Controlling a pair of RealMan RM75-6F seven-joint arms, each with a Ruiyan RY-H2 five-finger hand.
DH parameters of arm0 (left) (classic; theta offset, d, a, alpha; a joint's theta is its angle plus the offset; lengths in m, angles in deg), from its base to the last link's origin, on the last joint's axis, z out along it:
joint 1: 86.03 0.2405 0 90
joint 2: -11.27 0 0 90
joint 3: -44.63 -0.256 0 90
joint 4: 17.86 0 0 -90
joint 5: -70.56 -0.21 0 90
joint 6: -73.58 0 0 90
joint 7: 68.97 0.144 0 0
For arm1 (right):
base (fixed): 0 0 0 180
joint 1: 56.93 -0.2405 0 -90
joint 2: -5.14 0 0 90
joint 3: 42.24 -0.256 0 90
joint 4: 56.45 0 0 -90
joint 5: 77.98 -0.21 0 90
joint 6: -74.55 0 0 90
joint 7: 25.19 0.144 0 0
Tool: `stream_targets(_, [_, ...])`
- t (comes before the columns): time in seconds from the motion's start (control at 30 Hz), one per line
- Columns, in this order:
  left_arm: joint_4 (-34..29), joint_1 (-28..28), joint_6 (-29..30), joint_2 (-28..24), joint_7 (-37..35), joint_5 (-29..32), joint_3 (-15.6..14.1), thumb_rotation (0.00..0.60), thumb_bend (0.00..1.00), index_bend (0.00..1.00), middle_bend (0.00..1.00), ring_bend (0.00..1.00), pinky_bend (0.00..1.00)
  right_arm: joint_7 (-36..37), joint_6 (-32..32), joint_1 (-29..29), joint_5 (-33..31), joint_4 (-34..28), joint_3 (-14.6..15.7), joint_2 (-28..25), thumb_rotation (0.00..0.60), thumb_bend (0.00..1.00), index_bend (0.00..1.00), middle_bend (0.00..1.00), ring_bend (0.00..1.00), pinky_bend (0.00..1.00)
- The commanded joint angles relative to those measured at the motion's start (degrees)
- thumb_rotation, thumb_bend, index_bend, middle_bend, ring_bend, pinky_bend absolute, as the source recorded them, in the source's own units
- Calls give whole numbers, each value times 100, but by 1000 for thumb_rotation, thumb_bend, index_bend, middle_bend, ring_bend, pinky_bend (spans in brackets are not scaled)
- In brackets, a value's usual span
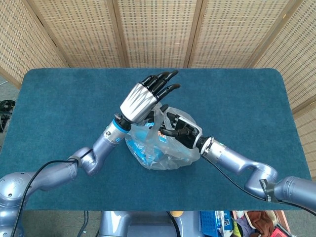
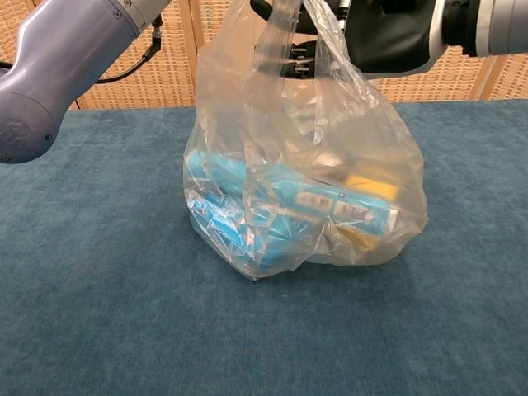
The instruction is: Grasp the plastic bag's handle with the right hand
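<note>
A clear plastic bag (image 1: 160, 148) with blue packets (image 2: 247, 206) and a yellow item (image 2: 371, 186) inside stands mid-table. Its handle (image 1: 159, 114) is pulled upward. My right hand (image 1: 180, 128) comes in from the right at the bag's top, with its fingers curled through the handle loop (image 2: 276, 33). In the chest view this hand (image 2: 388, 33) fills the upper right, its fingers showing through the plastic. My left hand (image 1: 143, 97) hovers over the bag's left top with straight, outstretched fingers; its underside is hidden. Only the left forearm (image 2: 66, 66) shows in the chest view.
The table (image 1: 59, 108) is covered in blue cloth. Wicker screens (image 1: 158, 29) stand close behind its far edge. A black cable (image 1: 29, 173) runs along my left arm near the front left corner.
</note>
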Motion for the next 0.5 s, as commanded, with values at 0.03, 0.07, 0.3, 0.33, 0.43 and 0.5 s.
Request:
stream_targets(0.03, [8, -12, -21, 6, -8, 25, 14, 600, 320, 211, 75, 154, 313, 26, 21, -15, 26, -6, 18, -4, 600, 0, 308, 348, 116, 141])
stream_targets(0.07, [11, -16, -28, 7, -7, 29, 15, 600, 320, 212, 75, 154, 313, 32, 24, -21, 32, -7, 23, -5, 600, 0, 308, 348, 116, 141])
stream_targets(0.3, [34, -54, -29, -3, 34, 34, 40, 600, 321, 211, 75, 154, 313, 49, 40, -74, 60, -18, 74, -12, 600, 23, 309, 348, 123, 141])
stream_targets(0.33, [36, -59, -30, -10, 39, 35, 44, 600, 321, 211, 75, 154, 313, 59, 47, -80, 60, -16, 79, -13, 600, 24, 309, 348, 125, 141])
stream_targets(0.43, [26, -61, -23, -27, 33, 55, 64, 600, 320, 212, 75, 153, 313, 119, 92, -83, 64, -13, 90, -24, 600, 23, 310, 348, 126, 141])
stream_targets(0.5, [16, -60, -35, -35, 25, 76, 73, 600, 321, 211, 75, 154, 313, 146, 113, -87, 85, -9, 111, -33, 600, 24, 310, 348, 127, 141])
